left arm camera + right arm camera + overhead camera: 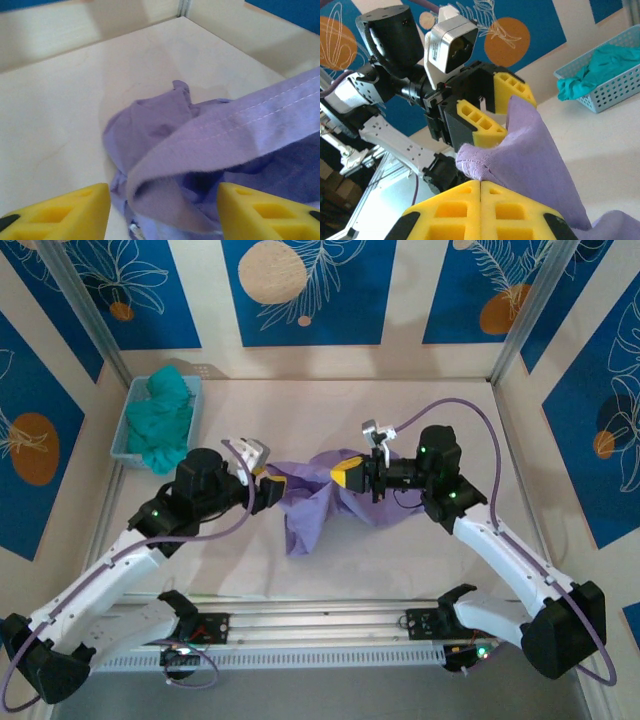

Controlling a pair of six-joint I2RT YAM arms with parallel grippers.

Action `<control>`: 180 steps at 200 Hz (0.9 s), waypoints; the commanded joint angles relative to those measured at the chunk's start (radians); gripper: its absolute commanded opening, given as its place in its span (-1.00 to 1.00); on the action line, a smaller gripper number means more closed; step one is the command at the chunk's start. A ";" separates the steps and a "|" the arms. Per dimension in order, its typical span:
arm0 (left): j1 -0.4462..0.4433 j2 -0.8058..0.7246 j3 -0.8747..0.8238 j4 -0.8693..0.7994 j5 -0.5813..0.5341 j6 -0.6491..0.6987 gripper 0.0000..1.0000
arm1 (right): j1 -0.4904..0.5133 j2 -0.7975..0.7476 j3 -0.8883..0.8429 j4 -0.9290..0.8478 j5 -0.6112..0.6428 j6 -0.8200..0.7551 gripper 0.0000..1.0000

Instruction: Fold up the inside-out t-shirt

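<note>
**Jaws.** We find the left jaws released. Their yellow fingers (60, 215) stand apart, and a stitched hem band (240, 130) of the inside-out t-shirt (310, 505) runs through the gap. We cannot tell whether it touches either finger. The right jaws are clenched on the t-shirt: their fingers (450, 212) meet tip to tip, with a fold of lavender cloth pinched at the tips and raised off the surface (330, 410).

**Task item.** The t-shirt lies bunched at the middle of the surface between the two jaws, with one lobe trailing toward the near edge.

**Obstructions.** The two jaws face each other at close range, with only cloth between them. From the right wrist, the left arm's white camera housing (452, 47) sits directly ahead. A light blue basket (124, 420) holding a teal garment (162, 420) stands at the far left. It is near the left arm (110, 575) and well apart from the t-shirt. A purple cable (470, 408) loops above the right arm (510, 550).

**Edges and room.** Patterned walls (300, 290) close the left, far and right sides, with metal posts (85, 310) at the far corners. A rail (320, 625) carrying both bases runs along the near edge. Bare surface lies beyond the t-shirt toward the far wall, to the right of the right arm, and in a strip between the t-shirt and the rail.
</note>
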State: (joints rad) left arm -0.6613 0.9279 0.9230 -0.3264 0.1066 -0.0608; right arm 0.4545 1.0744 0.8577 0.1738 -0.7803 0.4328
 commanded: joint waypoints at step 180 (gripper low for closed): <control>-0.057 0.206 0.101 0.131 0.283 -0.320 -1.00 | -0.022 0.091 0.204 -0.667 0.604 -0.126 -0.40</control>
State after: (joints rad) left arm -0.7116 1.1198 0.9550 -0.1596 0.3992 -0.1295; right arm 0.4240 1.2007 1.0637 -0.3836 -0.4759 0.2760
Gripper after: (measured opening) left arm 0.056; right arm 0.250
